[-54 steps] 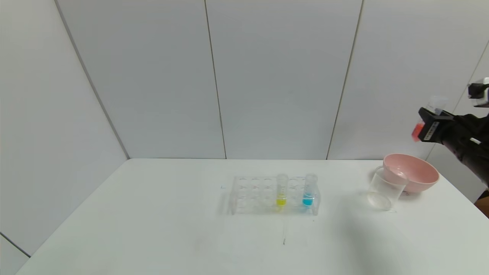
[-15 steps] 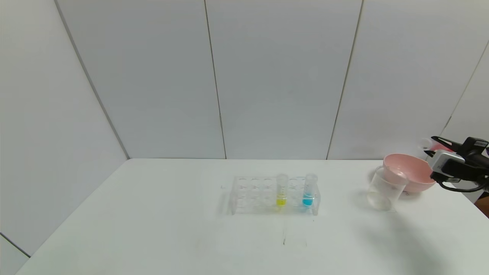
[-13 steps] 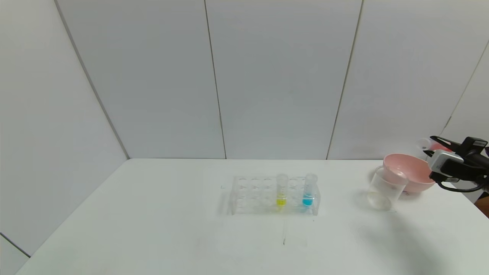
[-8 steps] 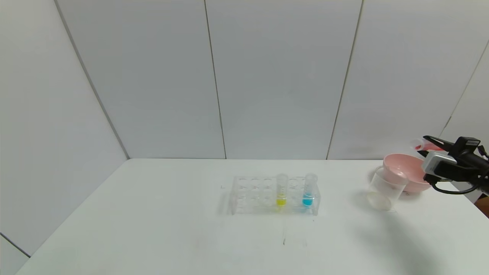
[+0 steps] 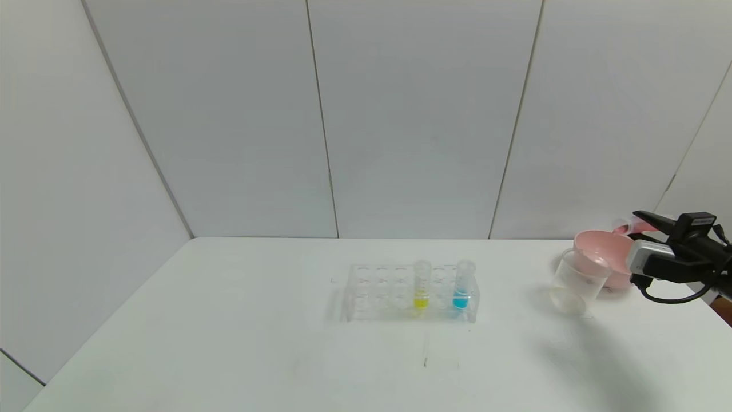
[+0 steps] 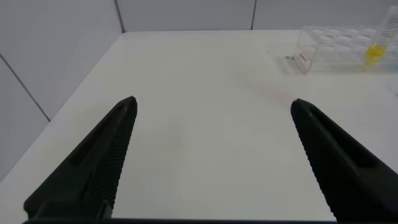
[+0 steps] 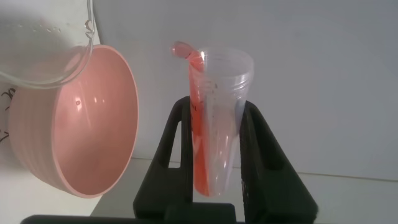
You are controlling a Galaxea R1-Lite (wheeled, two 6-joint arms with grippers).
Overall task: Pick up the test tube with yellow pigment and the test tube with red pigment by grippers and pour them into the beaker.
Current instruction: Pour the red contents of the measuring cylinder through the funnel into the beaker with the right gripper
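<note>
My right gripper (image 5: 645,221) is shut on the test tube with red pigment (image 5: 626,227) and holds it tipped almost level, mouth by the pink bowl's far right rim. In the right wrist view the red liquid runs along the tube (image 7: 217,124) to its lip between the fingers (image 7: 252,143). The beaker (image 5: 575,280) stands in front of the bowl, left of the gripper, and shows in that view (image 7: 43,43). The test tube with yellow pigment (image 5: 421,286) stands upright in the clear rack (image 5: 377,292). My left gripper (image 6: 212,104) is open over bare table.
The pink bowl (image 5: 600,254) sits just behind the beaker and beside the held tube (image 7: 81,143). A tube with blue liquid (image 5: 462,286) stands at the rack's right end. The rack (image 6: 339,40) lies far off in the left wrist view. The table's right edge is near my right arm.
My right gripper has come down from high at the right, turned the red tube from near upright to almost level, and come closer to the bowl and beaker. The rest is unchanged.
</note>
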